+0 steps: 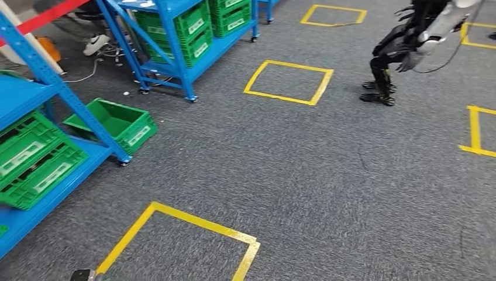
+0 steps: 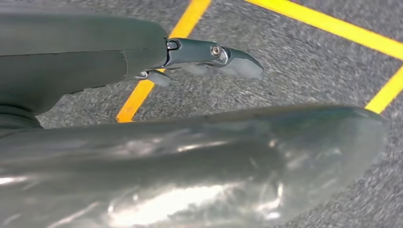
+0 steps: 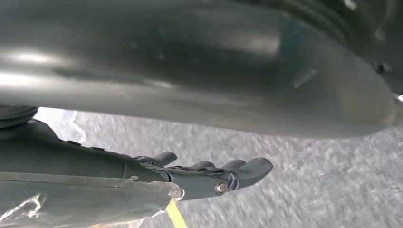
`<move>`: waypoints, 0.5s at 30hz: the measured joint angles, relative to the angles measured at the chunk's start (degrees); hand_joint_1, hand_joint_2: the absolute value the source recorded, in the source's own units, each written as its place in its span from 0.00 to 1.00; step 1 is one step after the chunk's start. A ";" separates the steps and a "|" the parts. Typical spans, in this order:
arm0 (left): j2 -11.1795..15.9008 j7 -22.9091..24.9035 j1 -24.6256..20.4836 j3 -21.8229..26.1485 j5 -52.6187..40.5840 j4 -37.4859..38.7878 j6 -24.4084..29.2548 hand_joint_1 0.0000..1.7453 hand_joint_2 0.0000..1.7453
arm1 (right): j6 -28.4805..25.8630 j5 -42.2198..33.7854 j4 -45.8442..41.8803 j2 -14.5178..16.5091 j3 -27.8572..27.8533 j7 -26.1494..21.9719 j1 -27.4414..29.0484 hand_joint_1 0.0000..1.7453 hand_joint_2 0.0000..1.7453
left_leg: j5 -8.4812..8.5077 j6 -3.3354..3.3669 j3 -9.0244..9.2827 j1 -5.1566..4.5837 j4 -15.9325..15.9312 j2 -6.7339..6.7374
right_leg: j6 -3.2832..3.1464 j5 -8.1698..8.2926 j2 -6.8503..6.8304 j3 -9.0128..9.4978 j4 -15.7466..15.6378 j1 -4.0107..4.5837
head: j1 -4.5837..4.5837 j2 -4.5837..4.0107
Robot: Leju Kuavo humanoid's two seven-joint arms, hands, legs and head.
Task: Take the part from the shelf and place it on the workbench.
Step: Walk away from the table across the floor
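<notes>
A blue shelf (image 1: pixel 58 99) stands at the left of the head view with green crates (image 1: pixel 32 161) on its lower level; their contents are too dark to tell. A second blue shelf (image 1: pixel 175 64) with more green crates (image 1: pixel 190 32) stands further back. My left hand (image 2: pixel 85 61) hangs over the grey carpet, its fingers (image 2: pixel 214 54) stretched out and its thumb (image 2: pixel 199 156) apart, holding nothing. My right hand (image 3: pixel 119 175) also hangs over the carpet, with its fingers (image 3: pixel 237 171) straight and nothing in it.
A green crate (image 1: pixel 114 123) sits on the floor beside the near shelf's leg. Yellow tape squares (image 1: pixel 289 82) mark the grey carpet, one just ahead (image 1: pixel 181 234). Another robot (image 1: pixel 403 52) with dark legs stands at the far right. Cables and a shoe (image 1: pixel 96 44) lie behind the shelves.
</notes>
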 joint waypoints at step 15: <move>-0.30 -0.82 -0.48 -0.17 -0.18 0.15 -0.84 0.00 0.00 | -0.01 0.06 -0.02 -0.11 -0.10 0.67 0.05 0.00 0.00 | -0.81 -0.64 0.80 -0.78 0.45 11.86 | -1.27 -0.06 -11.07 0.48 -0.41 1.25 | -1.02 0.00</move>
